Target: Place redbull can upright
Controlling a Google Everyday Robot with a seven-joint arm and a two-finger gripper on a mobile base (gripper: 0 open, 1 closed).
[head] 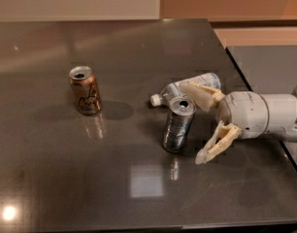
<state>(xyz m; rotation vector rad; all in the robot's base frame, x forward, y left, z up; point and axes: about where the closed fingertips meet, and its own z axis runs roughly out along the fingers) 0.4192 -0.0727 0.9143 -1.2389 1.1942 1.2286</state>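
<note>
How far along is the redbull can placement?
Done: the redbull can stands top-up on the table, leaning slightly. In hand: nothing; the gripper is open beside it, a finger on each side. Left: probably just backing the gripper away without nudging the can.

Indoor room, office or lab type, cannot tell which. Dark glossy table [51,178] with light glare [8,212], plain cream and tan walls [90,1] behind, grey surface [270,67] at right. Drinks on the table: copper can [85,90], redbull can [177,125], plastic bottle [170,90]. White robot gripper [193,123] over the table's right side, jaws spread apart, just beside the redbull can.
</note>
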